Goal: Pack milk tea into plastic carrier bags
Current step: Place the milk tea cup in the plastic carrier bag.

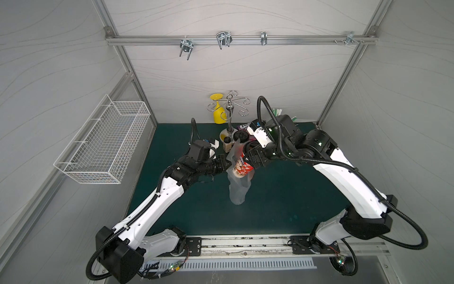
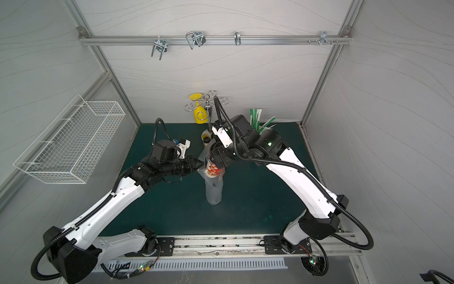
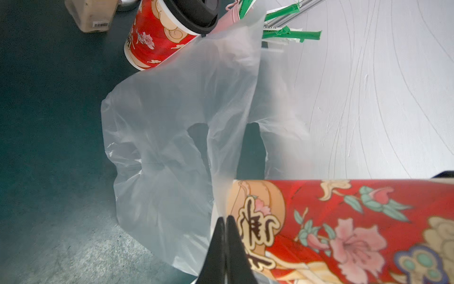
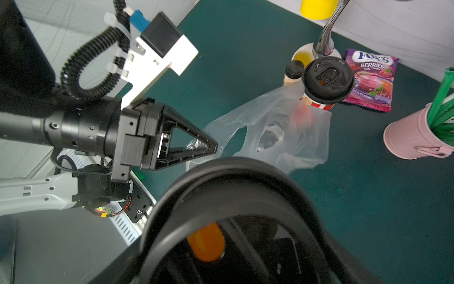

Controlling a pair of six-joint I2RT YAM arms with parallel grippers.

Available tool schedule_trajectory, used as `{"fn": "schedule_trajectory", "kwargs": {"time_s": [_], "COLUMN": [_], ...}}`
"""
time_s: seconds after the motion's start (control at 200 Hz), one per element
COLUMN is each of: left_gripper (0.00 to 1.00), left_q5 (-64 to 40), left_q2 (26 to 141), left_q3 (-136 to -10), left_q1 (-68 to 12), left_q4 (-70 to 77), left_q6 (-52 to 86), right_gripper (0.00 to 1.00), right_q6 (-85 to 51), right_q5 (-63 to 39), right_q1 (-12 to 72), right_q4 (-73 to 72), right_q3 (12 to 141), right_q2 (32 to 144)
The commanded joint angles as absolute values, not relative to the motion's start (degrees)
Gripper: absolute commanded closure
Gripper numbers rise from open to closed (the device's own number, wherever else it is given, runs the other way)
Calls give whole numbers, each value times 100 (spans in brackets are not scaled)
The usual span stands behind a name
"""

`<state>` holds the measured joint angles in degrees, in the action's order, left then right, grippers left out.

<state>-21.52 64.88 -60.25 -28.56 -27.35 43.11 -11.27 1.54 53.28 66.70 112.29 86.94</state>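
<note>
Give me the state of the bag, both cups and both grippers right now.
Bag: lifted by one edge, body slack.
Left gripper: shut, pinching that edge.
Held cup: lidded, tilted, base at the bag mouth.
Right gripper: clamped on held cup's lid end.
Second cup: upright, lidded, outside bag.
</note>
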Motion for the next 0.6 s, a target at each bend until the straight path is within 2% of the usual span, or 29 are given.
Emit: {"fn": "schedule_trajectory", "kwargs": {"time_s": [0.0,0.59], "left_gripper": [100,100], "left_q5": [-2206,-2215], "left_q2": [6378,6128], "left_q3": [-6073,-5718], "left_q1": [-2821,-2659], "left_q4": [-2417,-2201], "left_q6": [4408,4606], "right_gripper": [22,22], "right_q6": [-1248,-1161], "right_q5": [56,16], "right_q1": [5413,5607], "right_q4": [6565,6557], "right_q3": [11133,10688], "right_q2": [8540,8958]}}
